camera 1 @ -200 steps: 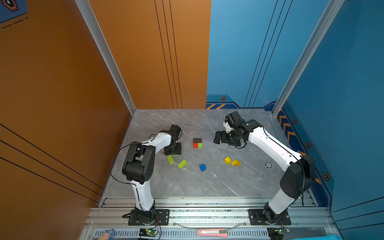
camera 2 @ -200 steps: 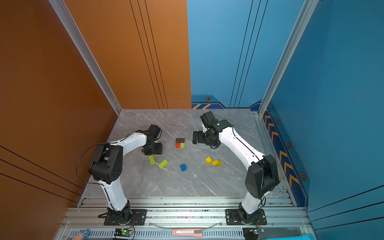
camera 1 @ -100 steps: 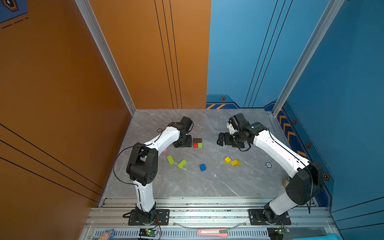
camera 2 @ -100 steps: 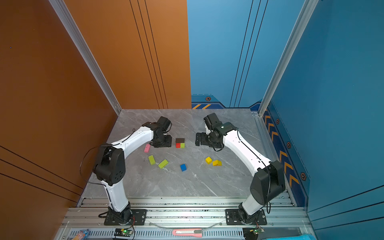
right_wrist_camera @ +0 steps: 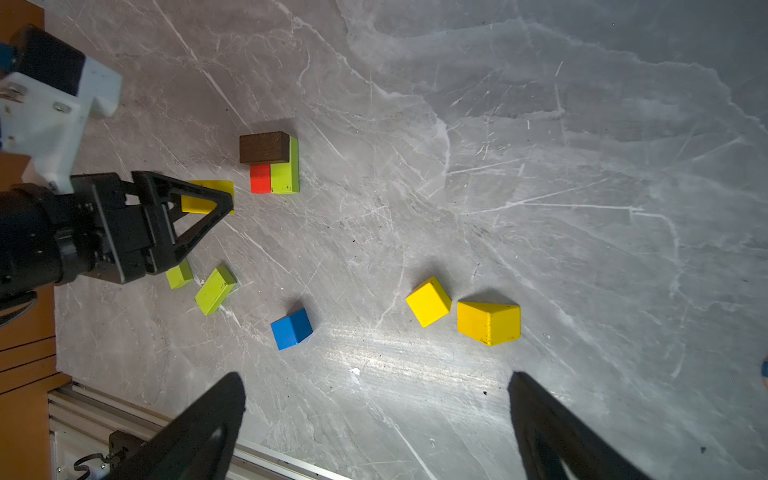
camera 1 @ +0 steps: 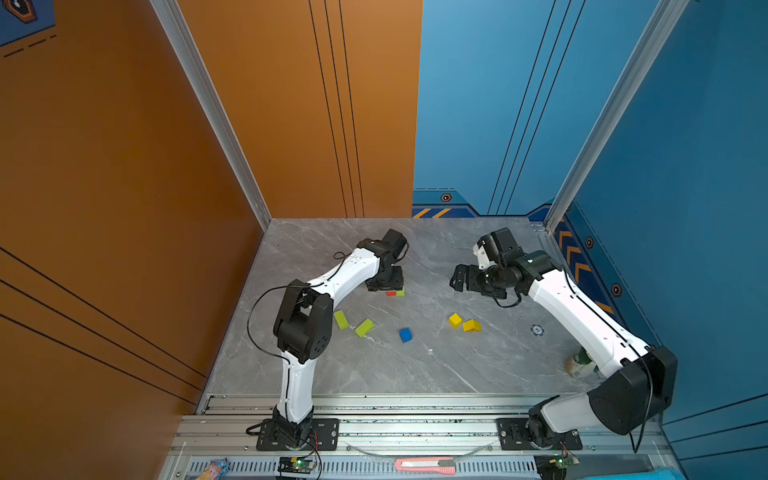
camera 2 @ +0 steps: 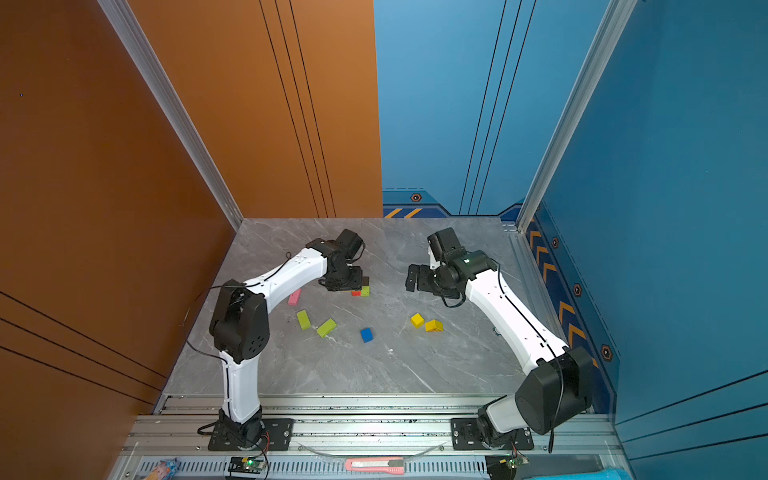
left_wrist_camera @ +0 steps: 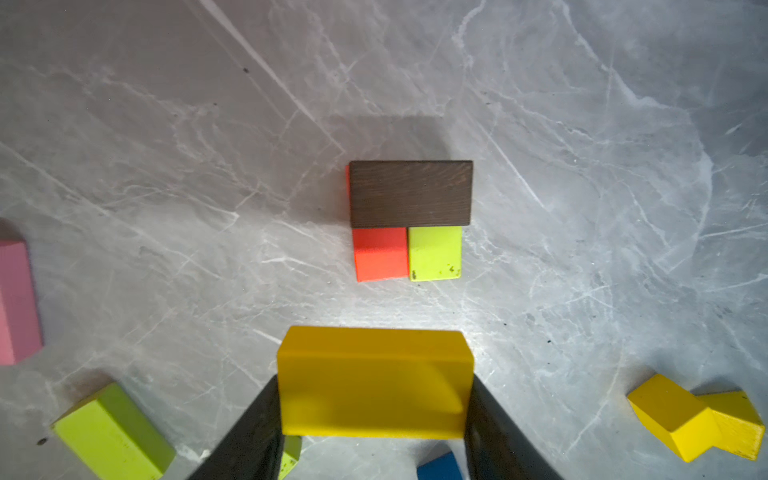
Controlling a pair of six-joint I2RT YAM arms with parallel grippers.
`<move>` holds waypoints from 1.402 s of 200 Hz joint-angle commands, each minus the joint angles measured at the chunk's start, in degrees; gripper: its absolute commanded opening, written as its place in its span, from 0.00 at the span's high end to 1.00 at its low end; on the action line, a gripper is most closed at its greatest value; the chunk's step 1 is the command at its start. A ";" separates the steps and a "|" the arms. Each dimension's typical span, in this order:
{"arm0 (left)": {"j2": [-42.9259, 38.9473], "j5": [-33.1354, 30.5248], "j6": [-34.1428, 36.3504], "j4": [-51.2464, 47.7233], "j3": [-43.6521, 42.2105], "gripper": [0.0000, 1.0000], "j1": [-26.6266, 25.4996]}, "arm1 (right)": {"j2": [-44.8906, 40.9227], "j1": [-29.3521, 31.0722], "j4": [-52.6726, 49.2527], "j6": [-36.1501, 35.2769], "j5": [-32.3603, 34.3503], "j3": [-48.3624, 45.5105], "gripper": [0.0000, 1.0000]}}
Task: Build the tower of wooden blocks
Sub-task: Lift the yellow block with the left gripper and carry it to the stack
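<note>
Left wrist view looks down on the grey marbled table, and that slab is the biggest thing in the room. Over it bend the left arm and the right arm. The left claw is half closed, pinching a yellow bar by its two short ends. The right claw hangs spread wide and empty, well apart from any block.

The tower is only a low stack so far: a brown bar lies across a red bar and a lime bar set side by side, leaving half of each bare. The yellow bar hangs just beside it; I cannot tell how high.

Scattered nearer the front are a pink bar, two loose lime bars, a yellow wedge, a yellow cube and a blue cube.

These look like painted wood: light, stiff, and a bit slick on the faces, so a firm squeeze on flat opposite sides should do. I would take the wedge by its flat ends, not its slopes. The stack looks easy to nudge crooked.
</note>
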 commanded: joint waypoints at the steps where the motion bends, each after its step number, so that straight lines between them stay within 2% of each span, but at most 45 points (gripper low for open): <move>1: 2.49 -0.76 -1.44 -2.73 4.07 0.58 -1.37 | -2.00 -0.74 -2.22 -1.35 1.56 -0.54 0.00; 77: 8.85 -3.59 -2.92 -7.00 12.44 0.58 -1.95 | -6.15 -2.73 -2.90 -0.50 2.44 -3.85 0.00; 126: 9.71 -5.44 -3.27 -7.68 12.10 0.58 -1.78 | -6.83 -3.71 -2.89 -0.06 2.44 -4.32 0.00; 280: 13.96 -5.05 -3.71 -7.60 13.64 0.58 -0.55 | -6.04 -4.83 -3.17 -0.06 1.91 -4.31 0.00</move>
